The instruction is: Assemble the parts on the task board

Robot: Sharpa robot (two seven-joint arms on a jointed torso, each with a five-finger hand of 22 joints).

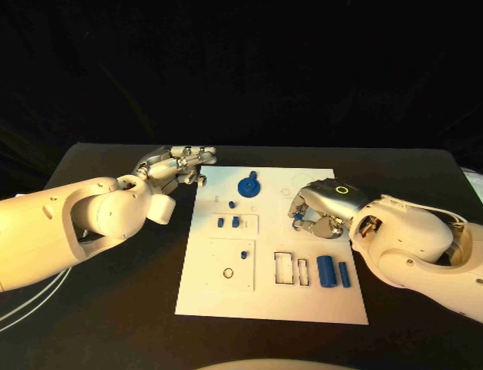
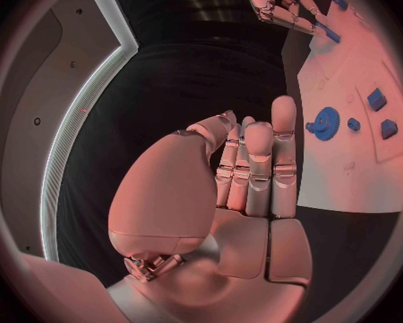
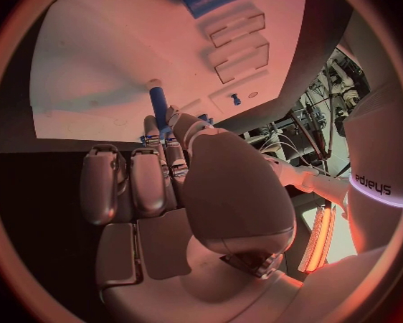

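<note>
Across the middle of the black table the white task board is lying flat, its long axis running near to far, with dark backdrop filling the space beyond the table's far edge.

Board contents: a blue gear-shaped part is sitting near the far edge, left of centre. Just nearer, a small blue peg is standing on the left half, and two more small blue pieces are sitting inside a raised square panel. A single small blue peg is standing in the larger square panel nearer the robot, beside an oval hole. To the right of that panel two rectangular recesses are lying open, and just right of them two blue bars are lying side by side on the board.

Left hand is hovering off the board's far left corner over bare table; fingers are extended, close together, holding nothing. The left wrist view shows the same: fingers straight, palm empty, gear part well beyond them.

Right hand is positioned over the right half of the board, fingers curled down. The right wrist view shows a slim blue pin pinched between thumb and fingers, its tip pointing toward the board surface.
</note>
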